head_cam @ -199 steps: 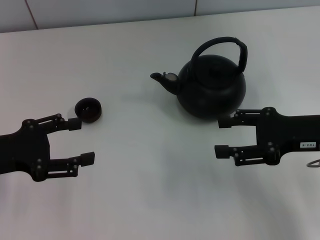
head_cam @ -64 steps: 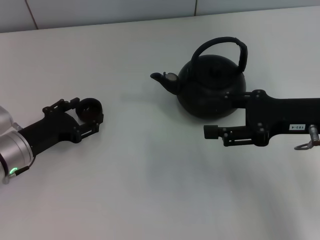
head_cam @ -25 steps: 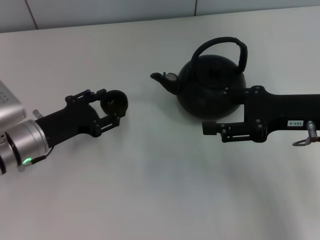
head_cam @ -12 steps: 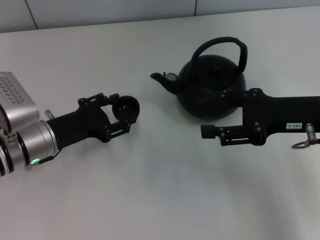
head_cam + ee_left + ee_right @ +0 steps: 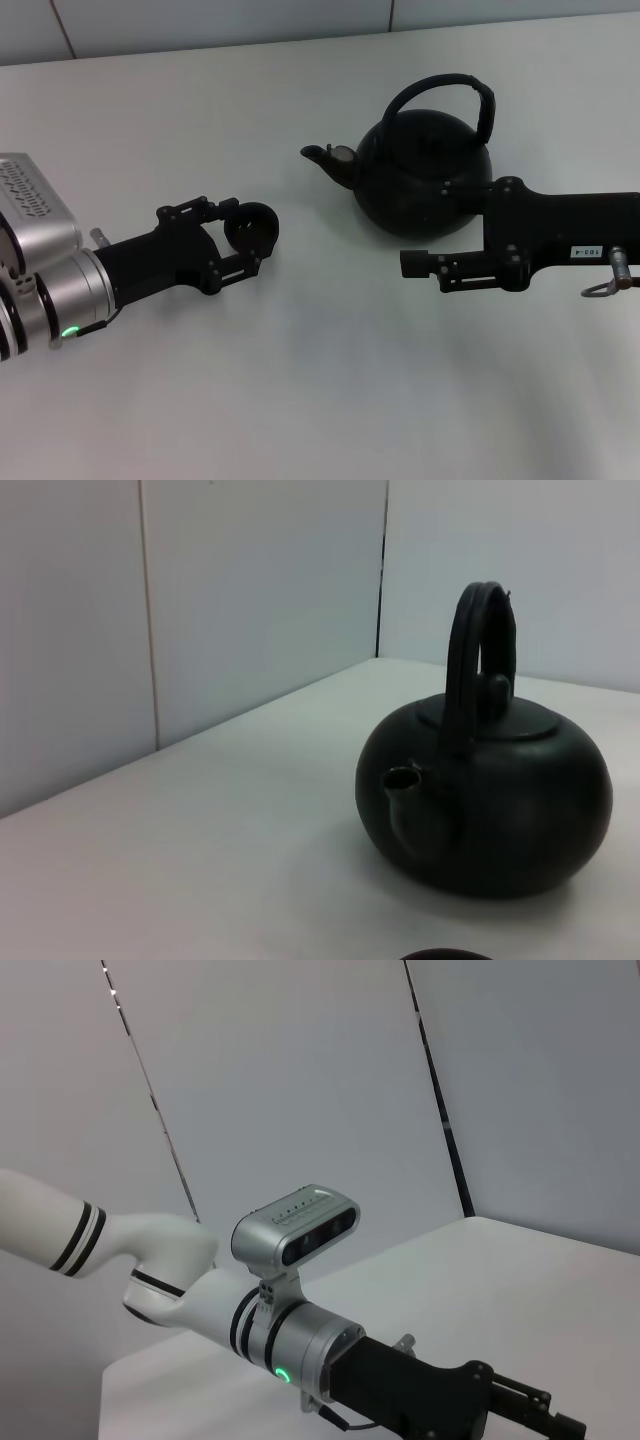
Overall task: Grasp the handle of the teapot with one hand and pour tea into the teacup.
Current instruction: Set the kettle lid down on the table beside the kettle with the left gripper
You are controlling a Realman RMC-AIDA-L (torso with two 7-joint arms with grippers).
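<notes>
Left gripper (image 5: 243, 243) at frame centre-left clamped around teacup (image 5: 252, 226), right gripper (image 5: 425, 235) raised in front of teapot (image 5: 425, 172), finger gap indeterminate, upper finger lost against pot.

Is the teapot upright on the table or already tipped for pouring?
Upright. The teapot sits flat on the table, its handle arched overhead and ungrasped; the right gripper is held well above its base.

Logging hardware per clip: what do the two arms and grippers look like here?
Both grippers are black, two-fingered linkage types. The left gripper sits on a silver cylindrical wrist with a green light and a silver camera box; behind it the arm is white with black bands. The right gripper carries a small white label and a metal loop at its wrist.
</notes>
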